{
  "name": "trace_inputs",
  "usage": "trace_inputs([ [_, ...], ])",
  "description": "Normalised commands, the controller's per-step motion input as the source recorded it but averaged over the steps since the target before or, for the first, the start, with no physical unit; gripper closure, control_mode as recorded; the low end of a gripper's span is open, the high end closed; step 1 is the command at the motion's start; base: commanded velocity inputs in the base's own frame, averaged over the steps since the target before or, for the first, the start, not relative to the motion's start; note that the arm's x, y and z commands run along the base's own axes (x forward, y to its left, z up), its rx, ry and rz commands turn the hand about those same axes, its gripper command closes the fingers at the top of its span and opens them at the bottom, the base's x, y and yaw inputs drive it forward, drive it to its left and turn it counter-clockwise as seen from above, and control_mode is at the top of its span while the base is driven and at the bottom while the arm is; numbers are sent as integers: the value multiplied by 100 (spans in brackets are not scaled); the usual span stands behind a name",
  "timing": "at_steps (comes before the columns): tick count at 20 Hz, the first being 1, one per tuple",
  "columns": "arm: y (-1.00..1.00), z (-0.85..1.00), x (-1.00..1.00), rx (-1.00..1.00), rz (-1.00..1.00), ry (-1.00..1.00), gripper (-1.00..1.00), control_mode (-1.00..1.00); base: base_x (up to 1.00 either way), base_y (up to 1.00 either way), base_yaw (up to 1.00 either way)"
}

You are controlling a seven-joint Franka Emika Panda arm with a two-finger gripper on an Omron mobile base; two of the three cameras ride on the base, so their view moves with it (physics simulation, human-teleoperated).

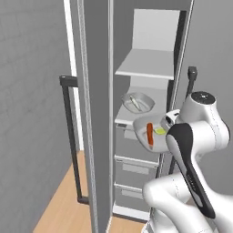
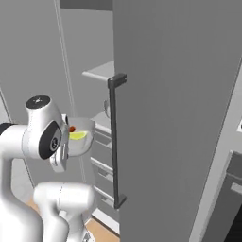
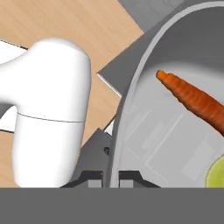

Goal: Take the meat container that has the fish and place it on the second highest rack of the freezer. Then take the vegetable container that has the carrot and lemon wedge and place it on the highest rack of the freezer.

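Kitchen freezer (image 1: 150,73) was seen opened, with the meat container (image 1: 138,102) and its fish (image 1: 134,102) already set on the lower of 2 shelves. At 5 o'clock from it, the vegetable container (image 1: 152,132), with carrot (image 1: 149,134) and lemon wedge (image 1: 159,131), was held up by its rim in the clamped gripper (image 3: 110,177), judged ready for lifting to the top shelf.

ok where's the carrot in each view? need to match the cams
Left base view: carrot at centre, lying in the vegetable container in front of the freezer drawers.
Right base view: a small orange bit at centre left, beside the arm's head.
Hand view: upper right, inside the container, whose rim sits between the gripper fingertips.
Shared landmark: the lemon wedge next to it.
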Motion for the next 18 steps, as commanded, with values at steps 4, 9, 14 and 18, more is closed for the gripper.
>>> trace_inputs([
  [4,0,0,0,0,0,0,100,100,57,21,-5],
  [9,0,0,0,0,0,0,100,100,51,20,-8],
  [14,0,0,0,0,0,0,100,100,50,15,-14],
  [18,0,0,0,0,0,0,100,100,50,28,-16],
])
